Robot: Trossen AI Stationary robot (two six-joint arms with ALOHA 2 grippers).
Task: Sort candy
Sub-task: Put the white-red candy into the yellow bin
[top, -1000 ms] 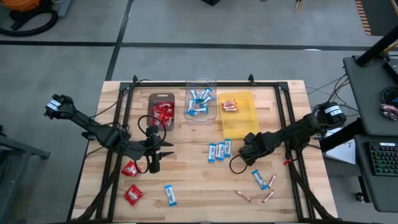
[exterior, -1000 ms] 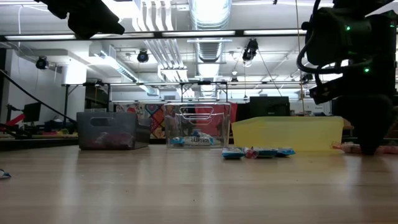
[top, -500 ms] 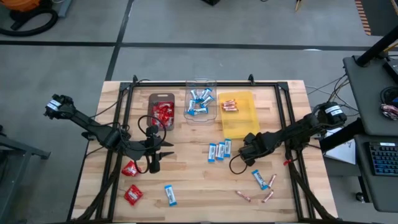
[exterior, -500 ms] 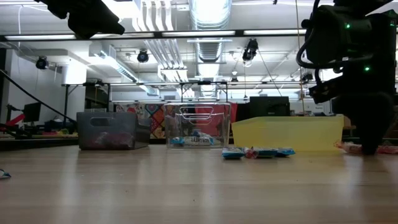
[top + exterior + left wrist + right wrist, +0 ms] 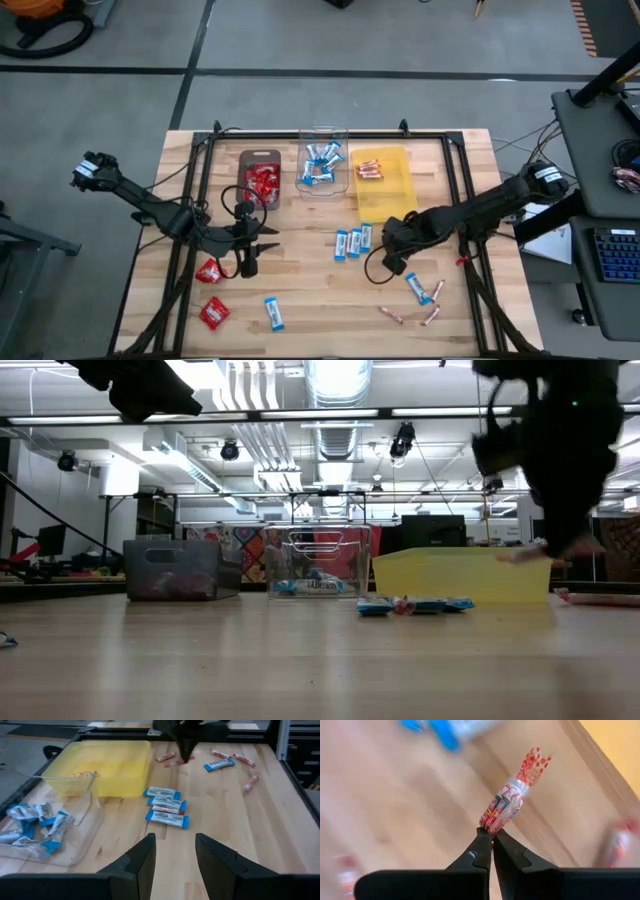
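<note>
My right gripper point(image 5: 492, 836) is shut on a thin pinkish-copper stick point(image 5: 512, 797), above the table just near of the yellow tray point(image 5: 382, 185); in the low view the stick point(image 5: 520, 555) hangs before the tray's wall. My left gripper point(image 5: 175, 855) stands open at the table's left middle point(image 5: 248, 262), nothing between its fingers. Loose candy lies flat on the wood: blue-and-white bars point(image 5: 352, 242), red packets point(image 5: 208, 272), more sticks point(image 5: 431, 316). My right gripper pinches the stick by one end point(image 5: 491, 824) between its two fingertips. The rest of the stick juts out beyond the fingertips, roughly in line with them. The stick is lifted clear of the table.
At the far middle stand a dark tray point(image 5: 260, 160) with red packets, a clear tray point(image 5: 323, 185) with blue bars and the yellow tray with sticks. A black frame point(image 5: 460, 170) runs around the work area. A blue bar point(image 5: 417, 288) lies near the right gripper.
My right gripper has risen from the table with the stick and gone a little toward the table's left edge and the yellow tray. The stick, which lay on the wood beside the fingers, now hangs clear of it.
</note>
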